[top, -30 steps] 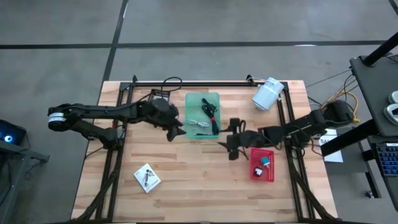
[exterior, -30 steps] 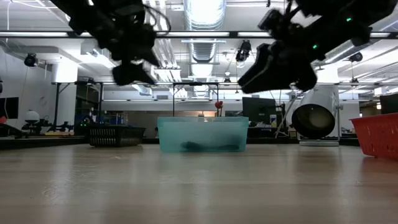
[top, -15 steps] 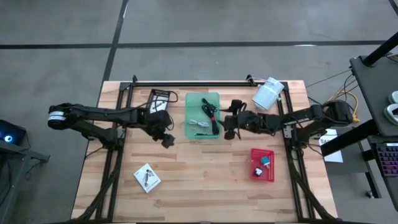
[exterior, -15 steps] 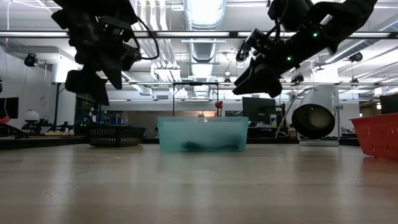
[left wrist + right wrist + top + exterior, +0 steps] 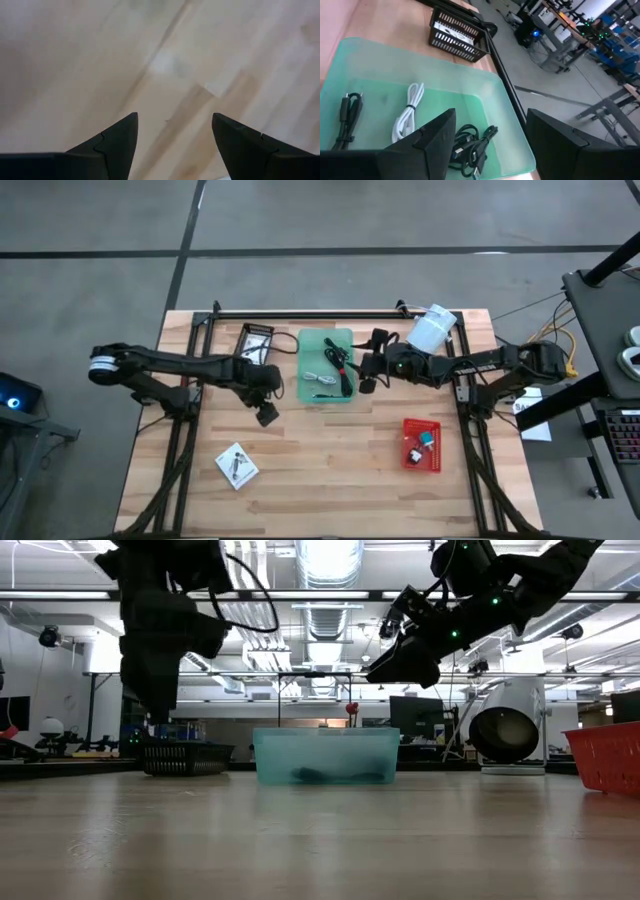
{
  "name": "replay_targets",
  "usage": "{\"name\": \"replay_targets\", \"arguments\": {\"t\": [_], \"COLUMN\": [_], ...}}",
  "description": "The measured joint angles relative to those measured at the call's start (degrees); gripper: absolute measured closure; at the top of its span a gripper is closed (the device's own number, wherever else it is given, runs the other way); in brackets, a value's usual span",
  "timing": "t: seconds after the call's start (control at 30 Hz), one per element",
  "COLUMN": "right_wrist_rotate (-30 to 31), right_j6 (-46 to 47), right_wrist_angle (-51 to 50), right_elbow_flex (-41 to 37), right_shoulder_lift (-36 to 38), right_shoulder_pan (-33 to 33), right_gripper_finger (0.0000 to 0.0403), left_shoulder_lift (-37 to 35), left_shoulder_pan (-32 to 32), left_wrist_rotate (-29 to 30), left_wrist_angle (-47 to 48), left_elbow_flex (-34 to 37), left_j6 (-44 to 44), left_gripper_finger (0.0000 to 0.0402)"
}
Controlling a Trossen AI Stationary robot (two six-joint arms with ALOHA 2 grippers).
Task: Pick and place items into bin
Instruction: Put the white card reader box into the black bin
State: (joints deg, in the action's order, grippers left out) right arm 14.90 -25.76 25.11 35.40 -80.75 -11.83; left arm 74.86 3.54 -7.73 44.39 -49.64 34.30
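Note:
A green bin (image 5: 326,340) stands at the table's far middle and holds thin black coiled cables (image 5: 472,145) and a pale cable (image 5: 407,117). The bin also shows in the low view (image 5: 326,755). A white square packet with dark print (image 5: 237,466) lies flat on the table at the near left. My left gripper (image 5: 266,416) is open and empty, pointing down over bare wood (image 5: 170,100), left of the bin. My right gripper (image 5: 365,370) is open and empty, up in the air at the bin's right side (image 5: 385,670), looking down into it.
A black mesh basket (image 5: 257,340) stands left of the bin. A red basket (image 5: 421,444) with small things in it stands at the near right. A large white cylinder (image 5: 431,330) lies at the far right. Bare wood lies along the near edge.
My left gripper has gone from the bin's left side toward the table's near left and tipped to point down. My right gripper has gone from beside the red basket toward the far edge, up to the bin's right side.

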Motion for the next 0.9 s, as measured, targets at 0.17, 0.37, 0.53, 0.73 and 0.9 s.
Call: {"name": "replay_targets", "arguments": {"t": [0.17,0.37,0.53,0.73,0.9], "right_wrist_rotate": [0.03,0.04,0.05,0.06,0.06], "right_j6": [0.13,2.45,5.23,7.66,7.76], "right_wrist_angle": [-0.47,-1.88,-2.44,-4.65,-4.80], "right_elbow_flex": [-0.04,-0.04,-0.15,-0.25,-0.27], "right_shoulder_lift": [0.00,0.00,0.00,0.00,0.00], "right_shoulder_pan": [0.04,0.02,0.04,0.04,0.04], "right_gripper_finger": [0.0177,0.0177,0.0177,0.0177,0.0177], "left_shoulder_lift": [6.27,14.95,20.44,24.82,26.29], "left_shoulder_pan": [-0.73,-3.56,-6.87,-12.06,-16.19], "left_wrist_rotate": [3.99,11.32,11.74,10.84,9.72], "left_wrist_angle": [9.13,21.10,22.16,25.52,28.58], "left_elbow_flex": [-5.58,-13.02,-16.01,-19.83,-23.21], "left_j6": [-8.57,-15.16,-16.74,-16.34,-11.82], "left_gripper_finger": [0.0164,0.0164,0.0164,0.0164,0.0164]}}
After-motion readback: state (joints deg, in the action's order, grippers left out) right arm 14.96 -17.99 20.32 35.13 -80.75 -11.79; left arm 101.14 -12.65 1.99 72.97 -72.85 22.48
